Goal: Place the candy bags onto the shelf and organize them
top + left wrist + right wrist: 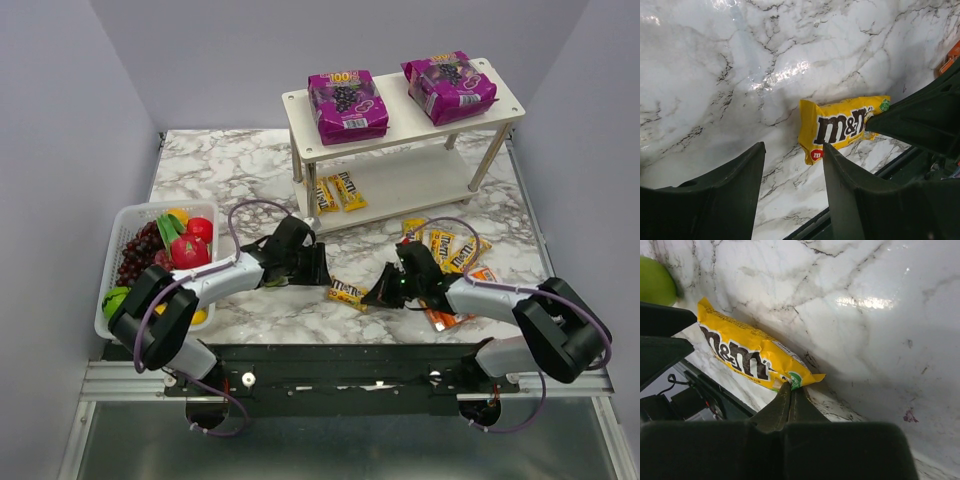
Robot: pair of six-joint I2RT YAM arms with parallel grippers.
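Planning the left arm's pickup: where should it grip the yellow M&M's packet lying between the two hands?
The small yellow M&M's packet lies flat, one end pinched by the right hand. Take the free sealed end with the red dot, coming from the left hand's side.

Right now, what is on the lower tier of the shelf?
Two yellow packets lie at its left front. The rest of that tier is empty.
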